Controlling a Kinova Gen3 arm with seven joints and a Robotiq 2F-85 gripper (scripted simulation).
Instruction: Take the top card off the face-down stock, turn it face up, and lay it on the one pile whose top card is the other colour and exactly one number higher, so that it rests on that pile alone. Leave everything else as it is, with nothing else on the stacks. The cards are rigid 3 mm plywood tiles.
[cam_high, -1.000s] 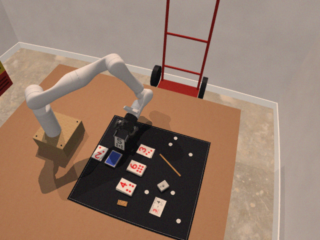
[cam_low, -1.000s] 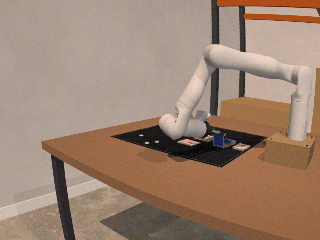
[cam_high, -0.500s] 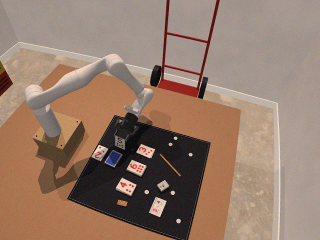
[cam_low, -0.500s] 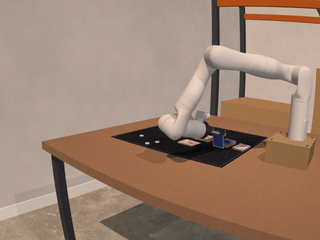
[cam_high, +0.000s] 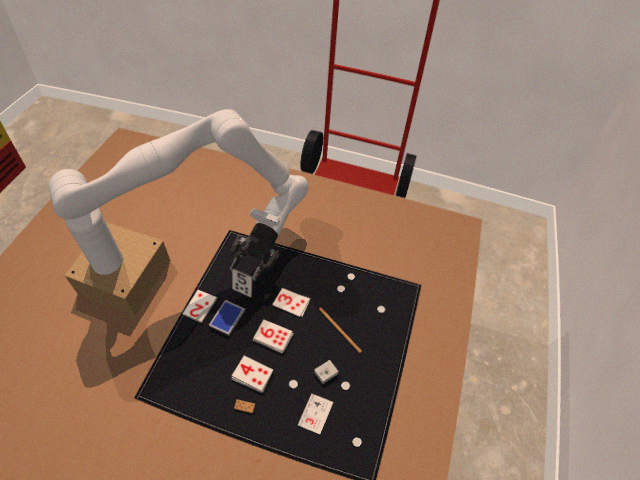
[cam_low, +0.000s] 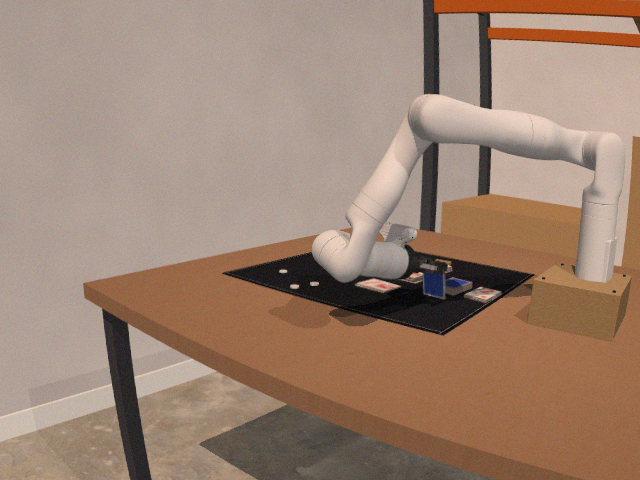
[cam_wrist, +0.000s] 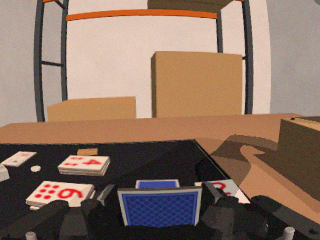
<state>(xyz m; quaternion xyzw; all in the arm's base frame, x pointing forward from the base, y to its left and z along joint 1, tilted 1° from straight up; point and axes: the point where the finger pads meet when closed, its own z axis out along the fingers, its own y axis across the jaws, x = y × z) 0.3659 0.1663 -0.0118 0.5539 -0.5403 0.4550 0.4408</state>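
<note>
End effector (cam_high: 245, 271) (cam_low: 435, 272) (cam_wrist: 159, 196): clamped on the 5, fingers at two opposite edges.
5 (cam_high: 241, 284) (cam_low: 434, 285) (cam_wrist: 160, 209): black, upright in the grip, blue back toward the wrist view; apart from the 6.
Stock (cam_high: 227, 317) (cam_low: 458, 285) (cam_wrist: 157, 184): near the 5, blue back up.
2 (cam_high: 199, 305) (cam_low: 482, 293): red, face up, just beside the stock.
3 (cam_high: 291, 302) (cam_low: 377, 285): red, face up, near the 6.
6 (cam_high: 272, 335) (cam_wrist: 60, 194): red, topping its pile, between 3 and 4.
4 (cam_high: 252, 373) (cam_wrist: 84, 164): red, topping its pile.
Stick (cam_high: 340, 329): flat on the mat (cam_high: 180, 379) (cam_low: 413, 317) (cam_wrist: 145, 155).
Counter (cam_high: 403, 222) (cam_low: 361, 372) (cam_wrist: 100, 131): on the mat.
</note>
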